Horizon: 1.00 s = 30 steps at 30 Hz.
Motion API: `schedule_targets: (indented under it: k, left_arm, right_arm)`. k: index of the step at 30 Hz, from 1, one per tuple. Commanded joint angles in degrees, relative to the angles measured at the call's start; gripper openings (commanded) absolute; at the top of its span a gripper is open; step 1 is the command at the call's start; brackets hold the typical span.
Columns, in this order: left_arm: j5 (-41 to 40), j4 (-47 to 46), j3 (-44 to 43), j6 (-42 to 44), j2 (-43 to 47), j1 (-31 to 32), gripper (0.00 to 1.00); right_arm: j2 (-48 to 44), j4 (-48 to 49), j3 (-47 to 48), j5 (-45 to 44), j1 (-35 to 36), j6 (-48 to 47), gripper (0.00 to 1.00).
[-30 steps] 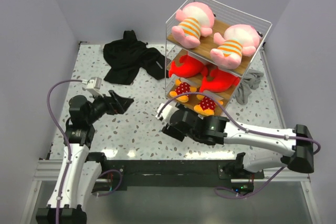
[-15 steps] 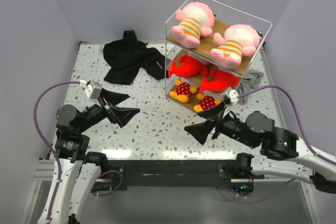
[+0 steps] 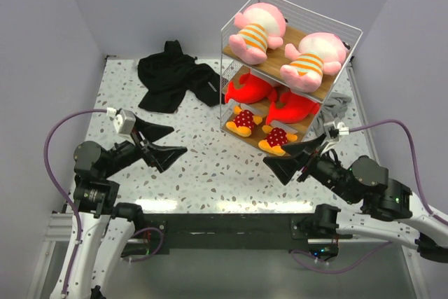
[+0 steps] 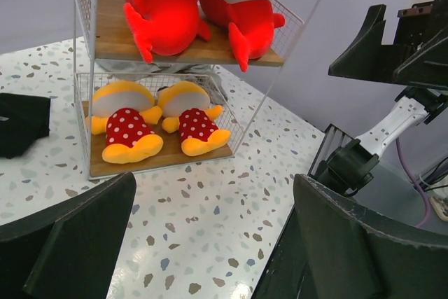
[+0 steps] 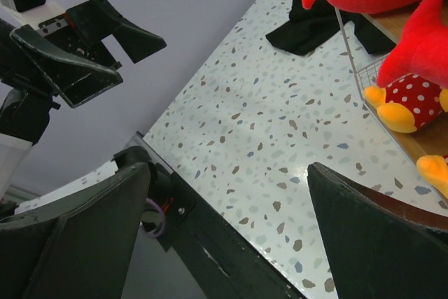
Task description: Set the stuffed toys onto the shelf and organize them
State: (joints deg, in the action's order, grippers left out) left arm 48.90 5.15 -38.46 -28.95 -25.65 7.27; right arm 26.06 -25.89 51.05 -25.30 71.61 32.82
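Wooden shelf (image 3: 277,58) full: all six stuffed toys (image 3: 255,29) sit paired by kind.
Left claw (image 3: 177,141) and right claw (image 3: 276,157) gape wide, empty; nothing seems left.

Robot lab: plain-walled test table (image 3: 210,166)

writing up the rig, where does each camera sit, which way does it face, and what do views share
Top external: above and behind the robot, looking down on the table, the shelf, the left gripper and right gripper, both open.
Left wrist: low, facing right toward the shelf's lower two boards; left fingers frame the bottom.
Right wrist: low, facing left across the table; right fingers frame the bottom.
Shared: both wrist views show the polka-dot toys and red toys, and each shows the opposite gripper.
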Motion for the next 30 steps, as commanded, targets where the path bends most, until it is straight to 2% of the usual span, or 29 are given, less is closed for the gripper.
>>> schedule_targets:
  k: [1, 30]
  left_arm:
    - [0.58, -2.51, 0.05, -0.85, -0.37, 0.29, 1.00]
    - [-0.74, -1.81, -0.39, -2.07, 2.27, 0.29, 1.00]
  right_arm:
    - [-0.05, 0.75, 0.72, -3.79, 0.10, -1.18, 0.99]
    - [-1.45, 0.31, 0.37, -3.27, 0.10, -1.44, 0.98]
